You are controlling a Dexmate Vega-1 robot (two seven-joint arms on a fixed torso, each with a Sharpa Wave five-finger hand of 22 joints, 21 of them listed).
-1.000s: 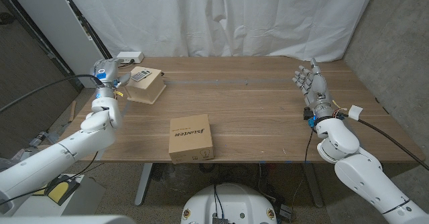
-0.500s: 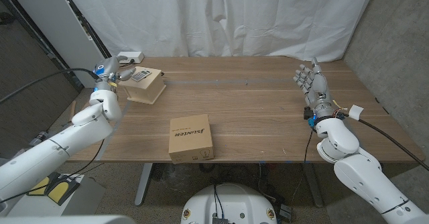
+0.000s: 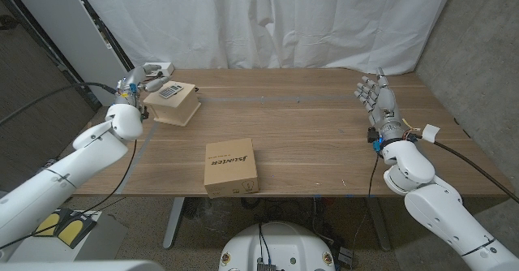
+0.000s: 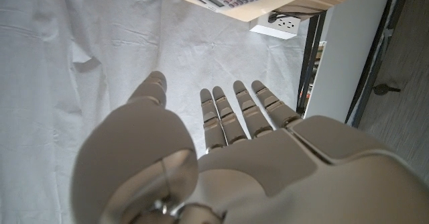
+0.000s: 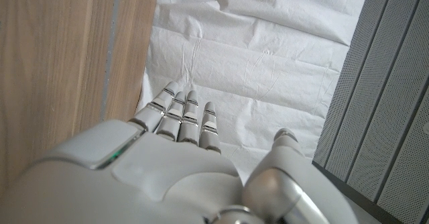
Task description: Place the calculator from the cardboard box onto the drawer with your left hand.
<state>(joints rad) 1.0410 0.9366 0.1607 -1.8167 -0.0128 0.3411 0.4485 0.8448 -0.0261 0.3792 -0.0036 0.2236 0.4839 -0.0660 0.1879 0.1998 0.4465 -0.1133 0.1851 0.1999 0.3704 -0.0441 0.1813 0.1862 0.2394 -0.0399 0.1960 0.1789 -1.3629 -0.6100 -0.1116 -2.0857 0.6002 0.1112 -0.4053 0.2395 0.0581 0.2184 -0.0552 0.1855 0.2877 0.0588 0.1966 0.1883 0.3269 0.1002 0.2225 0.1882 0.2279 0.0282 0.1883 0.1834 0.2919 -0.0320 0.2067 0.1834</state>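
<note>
Grey keypad calculator (image 3: 169, 92) atop small wooden drawer (image 3: 176, 104), just right of left hand (image 3: 139, 79), fingers spread, empty, now farther back than before

White curtain (image 3: 268, 19) — wooden table (image 3: 308, 133)

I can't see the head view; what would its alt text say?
A robot's left hand reaches toward a calculator on a light box at a wooden table's far left; a cardboard box sits near the front edge.
</note>
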